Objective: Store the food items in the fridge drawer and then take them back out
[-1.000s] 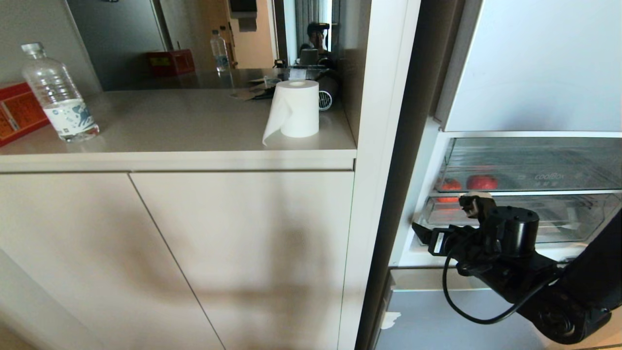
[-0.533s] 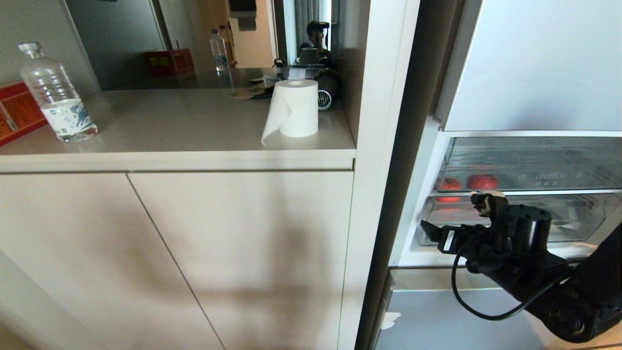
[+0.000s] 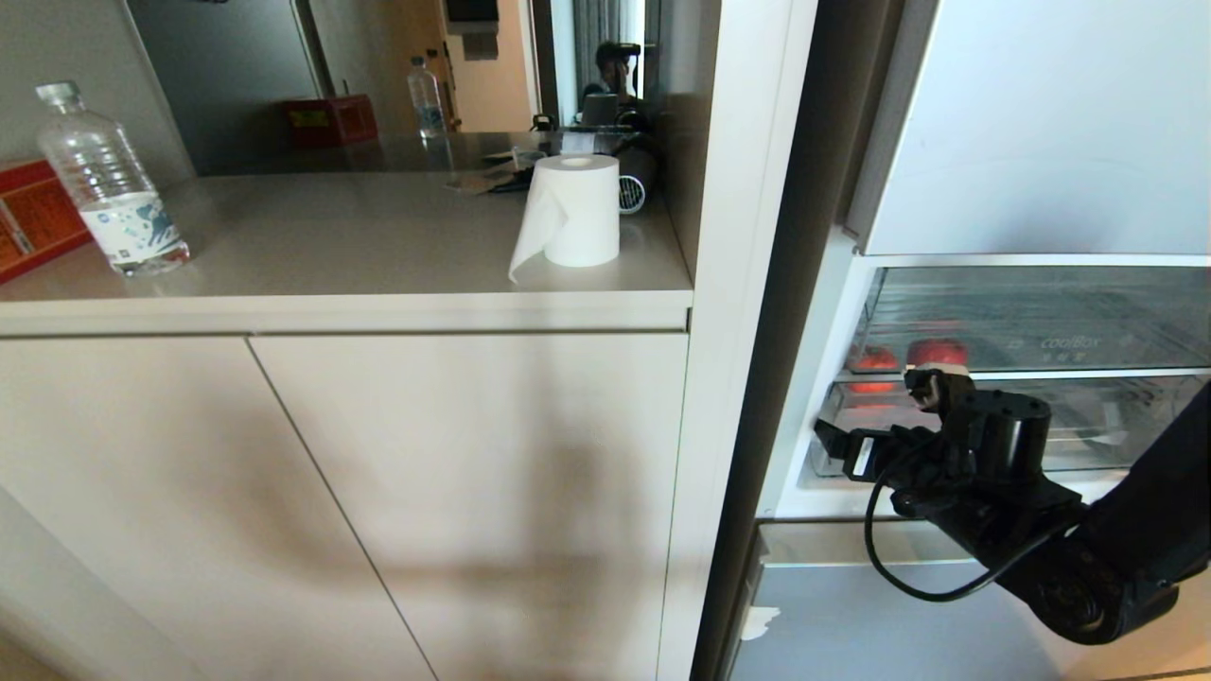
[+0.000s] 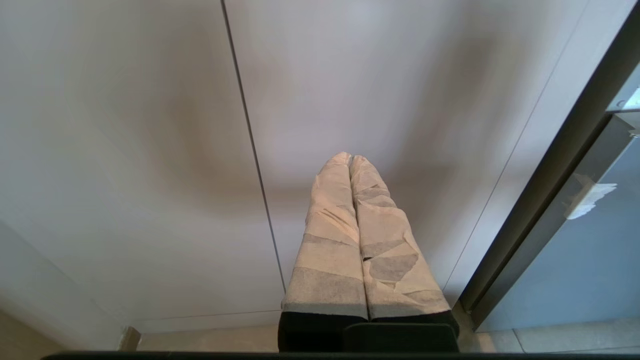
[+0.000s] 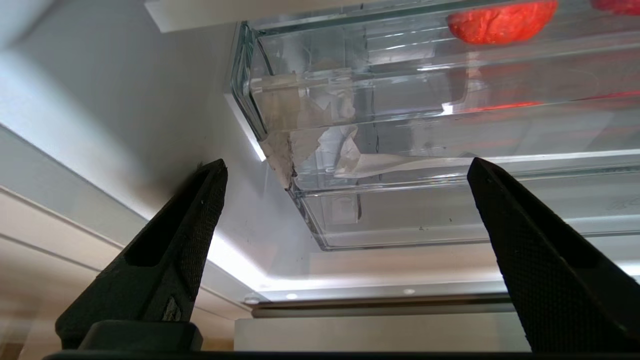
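Two food items lie inside the clear fridge drawer (image 3: 1041, 317), at the left end of its ribbed floor: a bumpy orange-red tangerine (image 3: 875, 357) and a red apple (image 3: 937, 351). In the right wrist view the tangerine (image 5: 500, 22) and an edge of the apple (image 5: 617, 5) show through the clear fridge drawer (image 5: 350, 75). My right gripper (image 3: 877, 413) hangs just in front of and below the fruit, jaws wide open and empty (image 5: 347, 164). My left gripper (image 4: 349, 159) is shut, its taped fingers pointing at a beige cabinet door.
Below the drawer sits a second clear compartment (image 3: 1088, 426) with torn paper at its corner, then a grey lower door (image 3: 851, 624). Left of the fridge wall (image 3: 747, 284), a counter (image 3: 331, 236) holds a paper roll (image 3: 572, 213), water bottle (image 3: 109, 194) and red box (image 3: 28, 222).
My right gripper has drifted slightly sideways and risen a little in front of the drawers, jaws staying wide. The fruits have not moved.
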`<state>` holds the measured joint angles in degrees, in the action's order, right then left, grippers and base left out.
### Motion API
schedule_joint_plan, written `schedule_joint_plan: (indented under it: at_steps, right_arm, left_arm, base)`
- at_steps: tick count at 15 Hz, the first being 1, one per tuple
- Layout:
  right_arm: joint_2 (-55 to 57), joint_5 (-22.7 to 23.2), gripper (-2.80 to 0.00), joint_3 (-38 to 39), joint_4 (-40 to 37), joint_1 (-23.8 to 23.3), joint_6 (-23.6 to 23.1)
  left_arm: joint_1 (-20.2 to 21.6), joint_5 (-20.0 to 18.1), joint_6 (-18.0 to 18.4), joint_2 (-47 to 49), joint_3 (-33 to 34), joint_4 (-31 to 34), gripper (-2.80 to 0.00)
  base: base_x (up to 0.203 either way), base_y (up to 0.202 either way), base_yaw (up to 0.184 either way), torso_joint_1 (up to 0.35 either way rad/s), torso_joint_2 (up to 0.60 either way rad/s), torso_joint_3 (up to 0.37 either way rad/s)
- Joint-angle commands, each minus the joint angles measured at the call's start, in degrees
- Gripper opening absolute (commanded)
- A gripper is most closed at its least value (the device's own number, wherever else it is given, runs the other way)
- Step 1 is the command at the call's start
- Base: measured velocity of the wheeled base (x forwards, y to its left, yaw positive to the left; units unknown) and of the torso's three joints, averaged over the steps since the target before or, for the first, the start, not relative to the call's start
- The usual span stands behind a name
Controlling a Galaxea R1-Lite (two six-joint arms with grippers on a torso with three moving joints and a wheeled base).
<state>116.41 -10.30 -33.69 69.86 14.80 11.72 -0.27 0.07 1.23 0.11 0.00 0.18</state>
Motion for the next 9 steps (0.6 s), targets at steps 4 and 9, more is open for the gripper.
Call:
schedule_joint_plan:
  at_steps: [4,9]
  right_arm:
    - [1.63,0.19,-2.8,-1.21,0.45,0.85,0.15]
    - [1.44,0.02,-2.8,-1.46,0.42,4.99,0.06]
  left_arm:
    - [0.0,0.01,0.0,0.07,0.0,-0.01,-2.8]
    - [0.0,0.01,0.0,0.07,0.0,-0.01,-2.8]
  base:
    - [0.0,0.0,0.0,0.0,0.0,0.0]
    - [0.0,0.0,0.0,0.0,0.0,0.0]
